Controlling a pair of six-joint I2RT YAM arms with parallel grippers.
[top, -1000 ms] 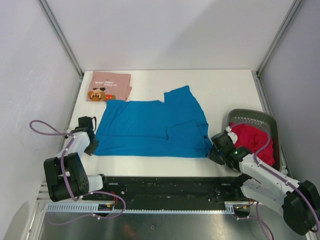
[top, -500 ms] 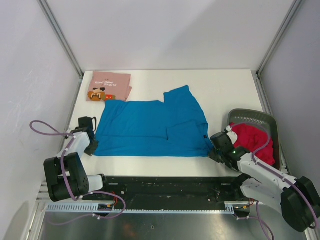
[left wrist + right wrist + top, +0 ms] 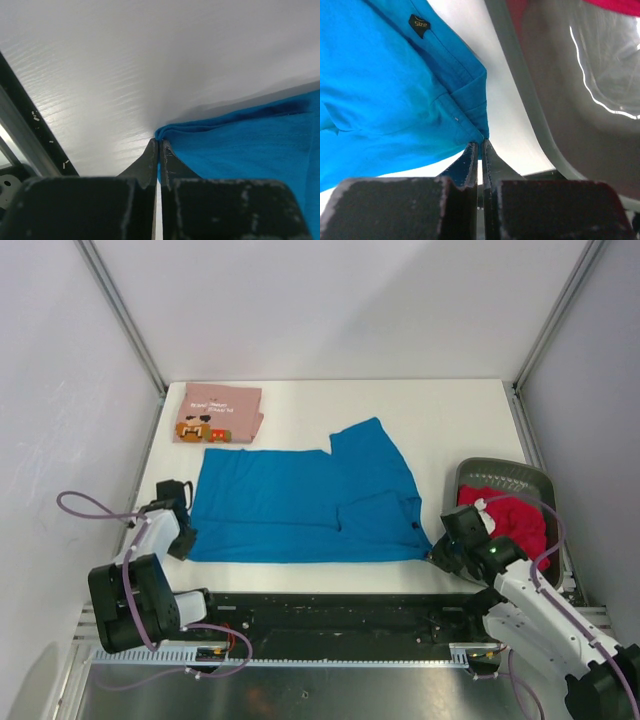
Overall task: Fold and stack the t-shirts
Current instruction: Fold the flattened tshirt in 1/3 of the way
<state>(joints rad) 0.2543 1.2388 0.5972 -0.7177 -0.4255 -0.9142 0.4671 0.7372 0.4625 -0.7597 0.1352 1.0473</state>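
The blue t-shirt (image 3: pixel 305 502) lies spread across the middle of the white table. My left gripper (image 3: pixel 184 542) is shut on its near left corner (image 3: pixel 165 134). At the near right corner (image 3: pixel 479 131), my right gripper (image 3: pixel 440 558) pinches the blue cloth between shut fingers. A size tag (image 3: pixel 418 24) shows on the cloth in the right wrist view. The pink printed t-shirt (image 3: pixel 218 412) lies folded at the far left. The red t-shirt (image 3: pixel 512 521) is bunched in the basket at the right.
The dark grey plastic basket (image 3: pixel 508 476) stands at the table's right edge, its wall (image 3: pixel 560 95) close beside my right gripper. A metal rail (image 3: pixel 30 135) runs along the table's left side. Grey walls enclose the table on three sides.
My right gripper has shut on the blue t-shirt's near right corner and risen a little. The left gripper has shifted nearer, and the shirt's near hem lies straighter.
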